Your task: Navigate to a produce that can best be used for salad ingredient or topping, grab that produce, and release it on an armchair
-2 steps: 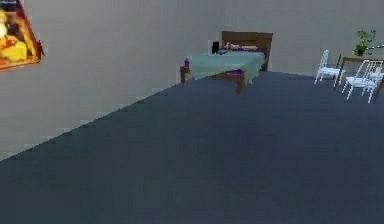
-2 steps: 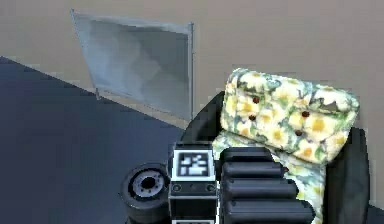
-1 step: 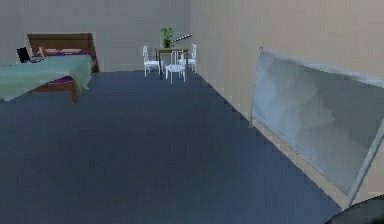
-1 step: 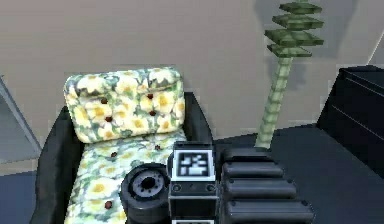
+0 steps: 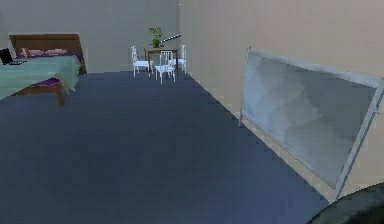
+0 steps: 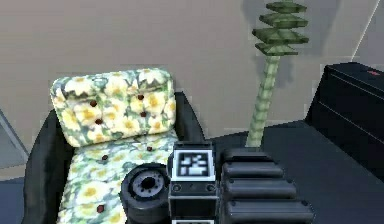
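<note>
Release seems the step in hand: gripper (image 6: 143, 198) sits at the floral armchair (image 6: 115, 110), its seat directly behind. Whether it holds anything, I cannot tell. Next, letting go squarely over that seat.

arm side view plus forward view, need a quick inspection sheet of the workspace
surface: dark blue floor, bare.
job's things: armchair, floral cushions in a dark frame, against the wall.
clutter: nothing seen.
grippers: gripper in front of the armchair's seat; cannot tell whether it holds anything.
cables: nothing seen.
surroundings: bed, table with white chairs and a potted plant, framed mirror against the wall; tall green tiered stem, dark cabinet.
</note>
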Tool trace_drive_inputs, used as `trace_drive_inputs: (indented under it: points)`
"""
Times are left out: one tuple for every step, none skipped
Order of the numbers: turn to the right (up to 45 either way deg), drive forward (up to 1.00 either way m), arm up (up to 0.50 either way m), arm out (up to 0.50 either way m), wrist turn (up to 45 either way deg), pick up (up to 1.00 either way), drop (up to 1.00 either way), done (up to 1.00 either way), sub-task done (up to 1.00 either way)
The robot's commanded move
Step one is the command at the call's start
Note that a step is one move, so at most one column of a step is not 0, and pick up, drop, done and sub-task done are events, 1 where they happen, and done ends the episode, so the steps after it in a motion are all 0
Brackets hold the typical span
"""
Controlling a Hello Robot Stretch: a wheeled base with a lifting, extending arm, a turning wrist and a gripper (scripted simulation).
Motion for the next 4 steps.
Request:
trace_drive_inputs:
  points:
    - [0.0,0.0,0.0,0.48,0.0,0.0,0.0,0.0,0.0]
    - [0.0,0.0,0.0,0.0,39.0,0.0,0.0,0.0,0.0]
    - [0.0,0.0,-0.38,0.0,0.0,0.0,0.0,0.0,0.0]
    - [0.0,0.0,-0.32,0.0,0.0,0.0,0.0,0.0,0.0]
